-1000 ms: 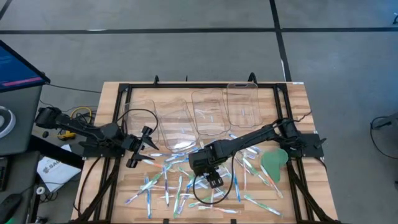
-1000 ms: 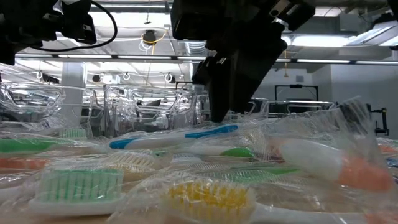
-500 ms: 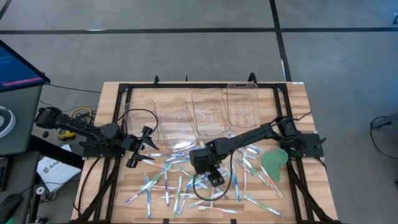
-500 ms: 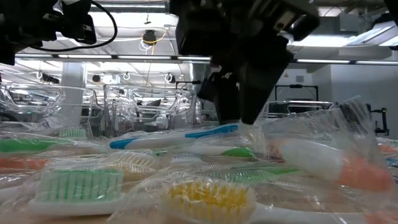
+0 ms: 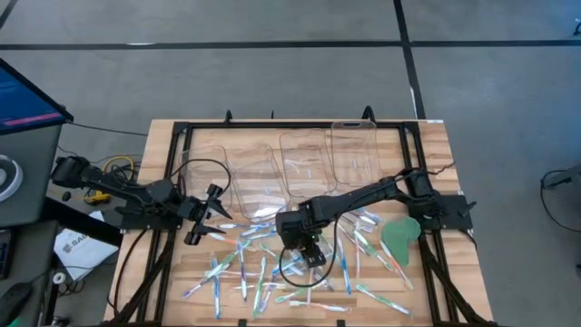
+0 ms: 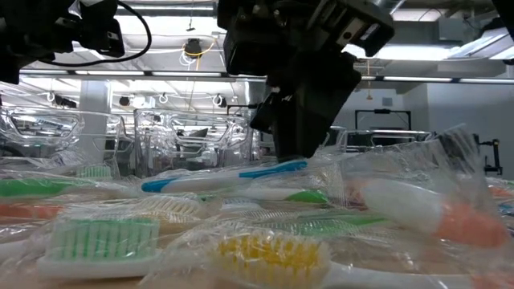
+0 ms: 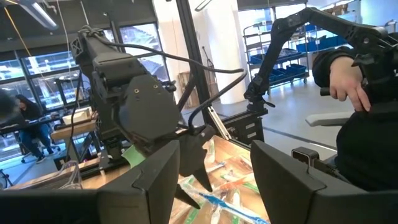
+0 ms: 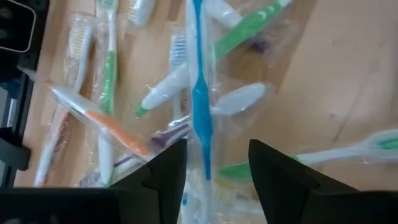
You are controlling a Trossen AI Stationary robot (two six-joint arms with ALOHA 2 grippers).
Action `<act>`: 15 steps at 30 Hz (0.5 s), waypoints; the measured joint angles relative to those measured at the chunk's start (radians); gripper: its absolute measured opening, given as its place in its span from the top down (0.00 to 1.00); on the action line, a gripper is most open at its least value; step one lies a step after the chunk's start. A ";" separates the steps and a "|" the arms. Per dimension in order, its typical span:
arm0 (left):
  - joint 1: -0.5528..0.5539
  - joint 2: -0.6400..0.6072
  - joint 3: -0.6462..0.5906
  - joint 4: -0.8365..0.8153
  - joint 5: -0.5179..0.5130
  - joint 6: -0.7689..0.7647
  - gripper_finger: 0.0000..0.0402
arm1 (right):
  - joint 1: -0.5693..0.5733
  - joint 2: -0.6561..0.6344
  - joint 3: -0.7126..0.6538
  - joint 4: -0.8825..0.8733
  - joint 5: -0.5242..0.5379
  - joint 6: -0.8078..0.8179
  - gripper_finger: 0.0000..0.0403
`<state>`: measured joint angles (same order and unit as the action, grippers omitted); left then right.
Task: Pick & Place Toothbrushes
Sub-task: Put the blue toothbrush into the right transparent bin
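Several wrapped toothbrushes (image 5: 263, 272) lie scattered on the wooden table's near half, and the clear bins are empty. My right gripper (image 5: 313, 257) points steeply down over the middle of the pile. It is open, with a finger on either side of a blue-and-white toothbrush (image 8: 199, 106) in a clear wrapper. The low view shows that toothbrush (image 6: 241, 175) lying on others, just under the gripper (image 6: 301, 148). My left gripper (image 5: 221, 221) hovers open at the table's left and holds nothing. My right gripper straddles the blue toothbrush's handle (image 8: 201, 155) from above, fingers across it. The toothbrush lies on the pile. Whether the fingers (image 8: 168, 171) touch its wrapper, I cannot tell.
Four clear plastic bins (image 5: 304, 163) stand in a row along the far side. A flat green leaf-shaped piece (image 5: 399, 234) lies at the right. Black frame rails (image 5: 168, 173) border the table. A person (image 7: 357, 106) sits beyond the table in the left wrist view.
My right gripper has moved a little toward the table's far edge and sunk closer to the blue toothbrush, tipping slightly. The toothbrushes have stayed where they were.
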<state>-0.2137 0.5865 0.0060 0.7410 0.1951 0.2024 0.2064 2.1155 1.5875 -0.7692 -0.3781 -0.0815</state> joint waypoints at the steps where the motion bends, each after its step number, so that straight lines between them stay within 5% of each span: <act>1: 0.000 0.000 0.000 0.000 0.000 0.000 0.52 | 0.001 0.000 0.000 0.000 -0.005 0.000 0.61; 15: 0.000 0.000 0.000 0.000 0.000 0.000 0.52 | 0.002 0.000 -0.004 0.008 -0.027 0.010 0.66</act>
<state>-0.2138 0.5865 0.0059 0.7414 0.1951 0.2020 0.2081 2.1151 1.5840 -0.7613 -0.4046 -0.0718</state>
